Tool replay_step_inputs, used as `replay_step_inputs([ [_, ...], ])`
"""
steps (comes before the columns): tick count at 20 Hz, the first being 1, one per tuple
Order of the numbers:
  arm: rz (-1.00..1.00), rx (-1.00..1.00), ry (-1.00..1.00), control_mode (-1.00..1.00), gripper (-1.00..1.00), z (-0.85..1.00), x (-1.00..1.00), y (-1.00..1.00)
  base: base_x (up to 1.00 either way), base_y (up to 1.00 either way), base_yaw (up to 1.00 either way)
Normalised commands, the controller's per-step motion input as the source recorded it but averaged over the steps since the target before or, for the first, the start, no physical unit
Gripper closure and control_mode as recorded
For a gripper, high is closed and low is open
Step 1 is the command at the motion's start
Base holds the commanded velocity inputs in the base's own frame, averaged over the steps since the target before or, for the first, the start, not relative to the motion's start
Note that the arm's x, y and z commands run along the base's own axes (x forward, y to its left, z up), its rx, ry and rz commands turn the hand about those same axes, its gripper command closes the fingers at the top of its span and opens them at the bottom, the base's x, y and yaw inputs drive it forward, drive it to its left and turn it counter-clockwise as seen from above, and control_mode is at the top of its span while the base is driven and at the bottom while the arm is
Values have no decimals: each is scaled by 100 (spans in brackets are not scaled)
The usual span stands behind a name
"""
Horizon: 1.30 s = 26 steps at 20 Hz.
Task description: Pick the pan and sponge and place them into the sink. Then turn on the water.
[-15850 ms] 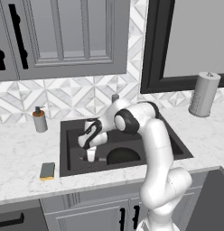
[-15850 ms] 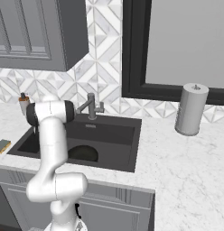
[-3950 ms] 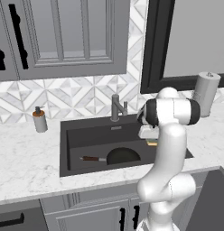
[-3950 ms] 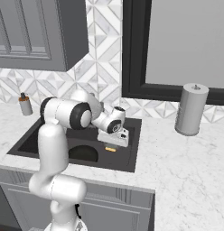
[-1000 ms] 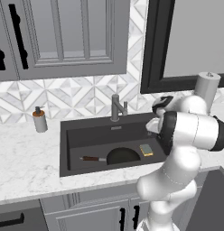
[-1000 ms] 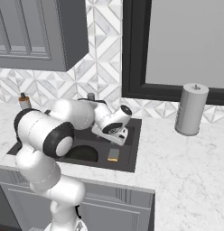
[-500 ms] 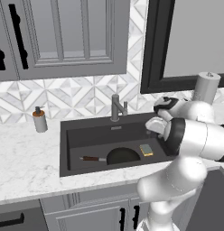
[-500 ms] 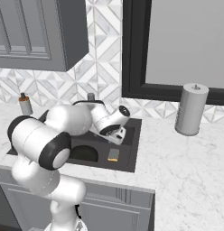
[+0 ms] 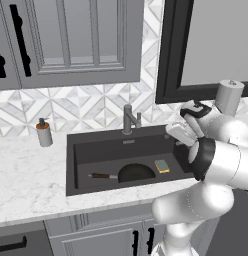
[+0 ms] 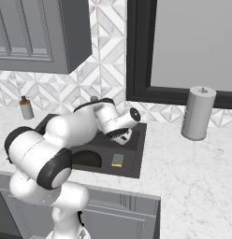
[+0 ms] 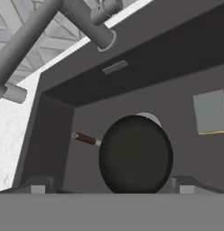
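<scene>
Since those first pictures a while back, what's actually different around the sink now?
The sponge left the counter and now lies in the sink, let go beside the pan. The arm swung from the sink's left to its right, the gripper open-jawed and empty near the faucet. The pan, soap bottle and paper towel roll stayed put.

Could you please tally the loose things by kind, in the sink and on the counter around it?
Pan: 1
Sponge: 1
Soap bottle: 1
Paper towel roll: 1
Total: 4, with the pan and sponge lying in the sink and the other two on the counter.
</scene>
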Motion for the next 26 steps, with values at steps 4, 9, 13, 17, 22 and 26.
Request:
replay_step_inputs([
  [4, -6, 5, -6, -100, -100, 34, 0, 9, 0, 0, 0],
  [9, -6, 7, -6, -100, -100, 34, 0, 6, 0, 0, 0],
  [13, -3, 0, -4, -100, -100, 2, 0, 12, 0, 0, 0],
  [17, -3, 0, -5, -100, -100, 1, 0, 22, 0, 0, 0],
  [22, -6, 1, -3, -100, -100, 6, 2, 16, 0, 0, 0],
  [26, -5, 2, 0, -100, -100, 7, 17, 10, 0, 0, 0],
])
